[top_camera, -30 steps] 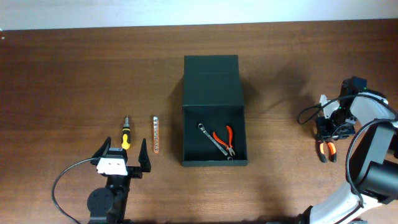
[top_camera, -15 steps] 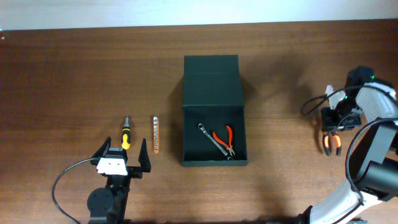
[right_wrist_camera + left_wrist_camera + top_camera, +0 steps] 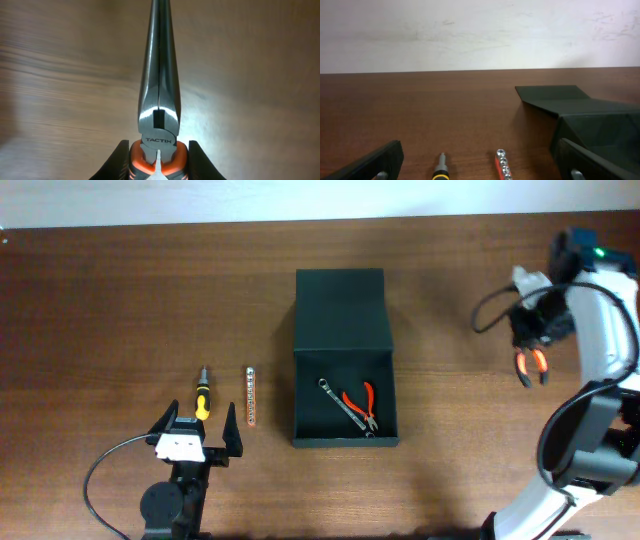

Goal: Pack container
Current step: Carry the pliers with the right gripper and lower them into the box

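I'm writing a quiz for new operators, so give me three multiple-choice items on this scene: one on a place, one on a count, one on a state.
1. Where is the screwdriver?
A. On the table, left of the box
B. In the box
C. On the box's lid

2. How many tools lie in the box?
A. None
B. Four
C. Two

3. The right pincer is:
A. Open and empty
B. Shut on long-nose pliers
C. Shut on a wrench

Answers:
1 A: it lies on the wood beside the bit strip.
2 C: only a wrench and boxed pliers are inside.
3 B: the wrist view shows its fingers clamping the orange handles.
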Tool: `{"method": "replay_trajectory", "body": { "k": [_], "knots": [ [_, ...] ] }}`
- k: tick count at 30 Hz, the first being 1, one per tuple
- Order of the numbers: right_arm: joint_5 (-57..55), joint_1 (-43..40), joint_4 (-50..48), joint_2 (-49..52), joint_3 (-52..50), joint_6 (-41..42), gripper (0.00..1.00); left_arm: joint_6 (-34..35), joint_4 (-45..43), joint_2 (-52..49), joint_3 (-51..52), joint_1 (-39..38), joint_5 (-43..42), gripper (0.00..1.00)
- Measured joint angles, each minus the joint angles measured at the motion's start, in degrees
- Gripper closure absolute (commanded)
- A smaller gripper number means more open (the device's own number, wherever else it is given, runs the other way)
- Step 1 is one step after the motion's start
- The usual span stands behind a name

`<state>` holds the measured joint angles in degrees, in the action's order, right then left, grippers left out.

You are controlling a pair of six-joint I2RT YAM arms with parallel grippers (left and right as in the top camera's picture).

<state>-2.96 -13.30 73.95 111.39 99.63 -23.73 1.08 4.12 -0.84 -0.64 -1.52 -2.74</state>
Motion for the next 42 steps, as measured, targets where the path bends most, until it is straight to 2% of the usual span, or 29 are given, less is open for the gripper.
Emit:
{"method": "replay_trajectory", "body": {
  "k": [10,18,24,31,42],
  "knots": [
    [0.0,21.3,3.1,0.0,13.3,0.0,0.96,0.0,0.0,0.0,0.0,0.0,0.0,0.01],
    [0.1,39.0,4.1,0.0,14.3,0.0,0.96,0.0,0.0,0.0,0.0,0.0,0.0,0.01],
    [0.6,48.6,4.2,0.0,14.3,0.0,0.96,0.0,0.0,0.0,0.0,0.0,0.0,0.01],
    [2.1,52.2,4.3,0.0,12.6,0.0,0.96,0.0,0.0,0.0,0.0,0.0,0.0,0.01],
    [2.3,52.1,-1.6,0.2,-0.3,0.0,0.96,0.0,0.0,0.0,0.0,0.0,0.0,0.01]
  ]
}}
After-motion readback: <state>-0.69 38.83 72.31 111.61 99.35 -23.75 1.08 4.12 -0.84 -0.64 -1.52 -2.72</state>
